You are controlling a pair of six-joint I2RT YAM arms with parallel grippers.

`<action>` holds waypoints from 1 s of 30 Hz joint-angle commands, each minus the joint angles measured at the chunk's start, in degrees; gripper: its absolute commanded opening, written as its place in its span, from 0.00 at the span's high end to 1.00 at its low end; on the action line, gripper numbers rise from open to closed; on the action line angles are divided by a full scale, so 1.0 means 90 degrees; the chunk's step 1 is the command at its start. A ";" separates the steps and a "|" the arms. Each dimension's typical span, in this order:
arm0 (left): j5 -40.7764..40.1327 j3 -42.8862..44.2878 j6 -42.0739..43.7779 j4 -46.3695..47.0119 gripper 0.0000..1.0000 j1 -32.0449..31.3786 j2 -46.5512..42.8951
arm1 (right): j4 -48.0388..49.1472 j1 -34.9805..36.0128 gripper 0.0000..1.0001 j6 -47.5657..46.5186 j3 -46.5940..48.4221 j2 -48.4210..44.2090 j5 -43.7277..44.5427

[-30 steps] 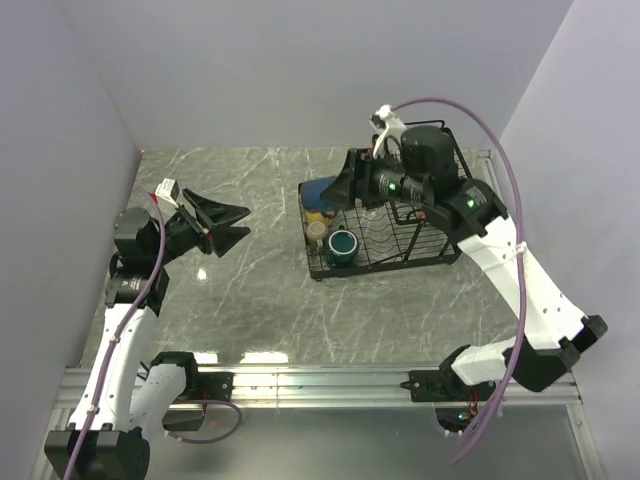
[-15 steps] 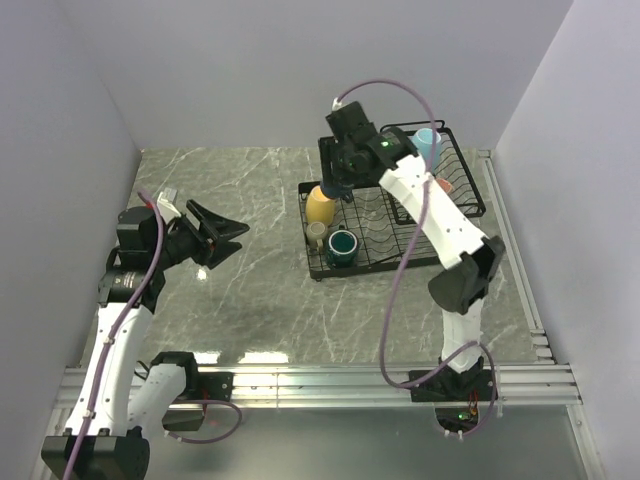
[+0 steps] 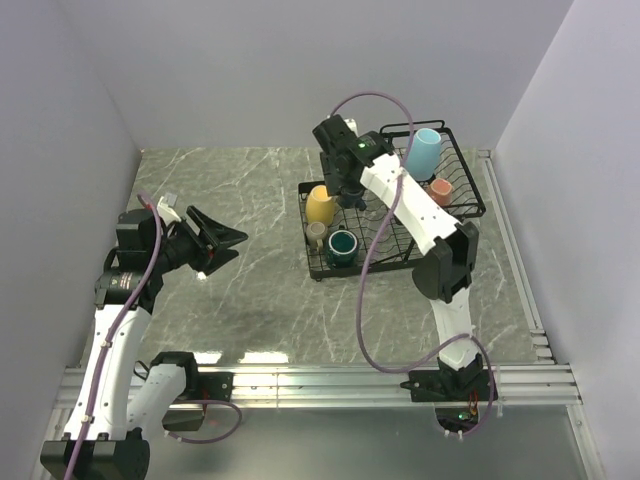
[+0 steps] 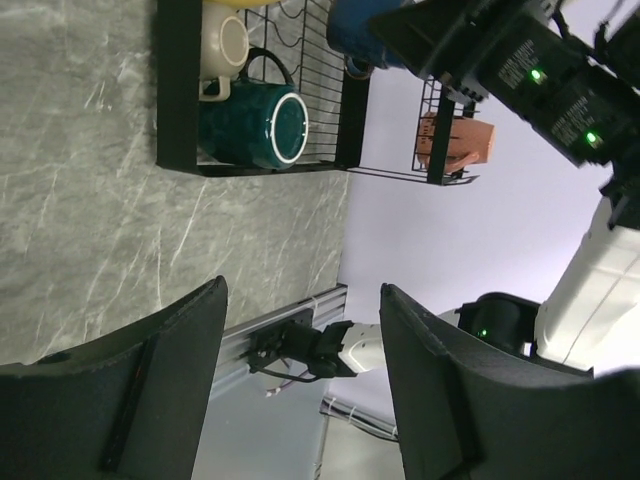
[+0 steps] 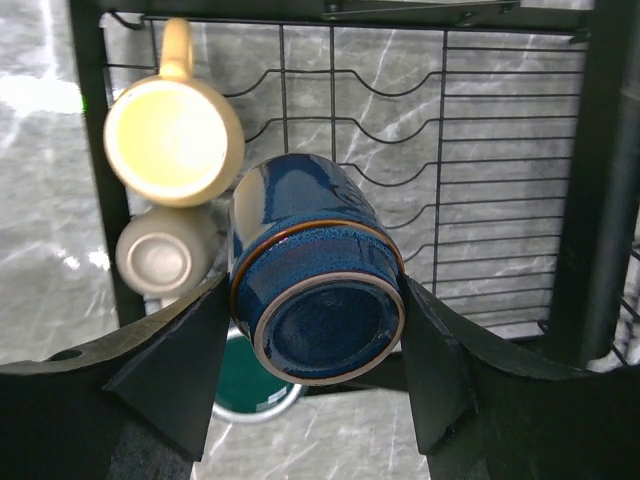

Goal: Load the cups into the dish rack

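Right gripper [image 5: 318, 330] is clamped on the navy mug [image 5: 315, 300], one finger on each side, base toward the wrist cam, held over the rack [image 3: 375, 262] tray. No brands or readable writing anywhere I can spot, just green LEDs on the right arm in the left wrist view.

From the top cam the navy mug is basically hidden under the right gripper [image 3: 347, 190]; only the right wrist view shows it properly, glossy blue with a brown ring near the base. That view also looks straight at the bases of the yellow mug [image 5: 173, 138] and the small tan mug [image 5: 164, 252] at the tray's left side, with a sliver of the green mug [image 5: 245, 395] below.

Top cam has yellow [image 3: 320, 204], tan [image 3: 316, 231] and green [image 3: 342, 246] lined up far to near along the tray's left edge, plus the light blue mug [image 3: 423, 152] and pink mug [image 3: 438, 190] in the upper basket.

Left gripper [image 3: 222, 241] hangs open over bare table [image 3: 240, 290], well left of the rack. Its cam sees the green mug [image 4: 250, 122] and the pink one [image 4: 455, 141].
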 commanded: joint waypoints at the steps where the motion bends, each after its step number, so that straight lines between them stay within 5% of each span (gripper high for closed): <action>1: -0.0040 0.0244 0.0247 -0.0148 0.33 0.0023 -0.0108 | 0.0133 -0.0024 1.00 -0.0065 0.0355 0.0283 0.0373; 30: -0.0274 0.0332 0.0579 -0.0539 0.33 -0.0075 0.0028 | 0.1500 0.0122 1.00 0.0423 -0.1793 0.0479 -0.0125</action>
